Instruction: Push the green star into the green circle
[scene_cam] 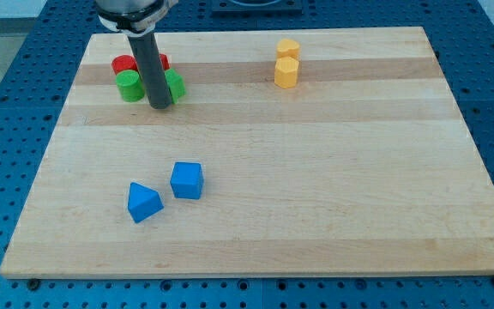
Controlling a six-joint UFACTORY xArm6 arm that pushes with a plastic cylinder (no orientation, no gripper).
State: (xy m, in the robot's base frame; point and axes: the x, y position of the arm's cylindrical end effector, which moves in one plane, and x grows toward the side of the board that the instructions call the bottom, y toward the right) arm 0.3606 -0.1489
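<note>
Pushing the green star (175,84) into the green circle (129,86) is judged to be the step in hand, and nearly finished. No claw is carried, so nothing can be said to be apart, together or clamped; only a rod is seen, its tip (159,106) set on the board (316,189).

Just left of the tip the green circle is found, with a red block (125,63) touching it on the far side. Between circle and star the rod is planted, so that contact between the two cannot be told. Just right of the tip lies the star, mostly hidden; a second red block (163,61) peeps out behind the rod.

For the next move, the tip would probably have to be taken round to the star's right and driven leftward.

The star's pointing and long axis cannot be made out.

Well right of the tip two yellow blocks (286,63) are seen; nearer the view's bottom, two blue blocks (166,190).
</note>
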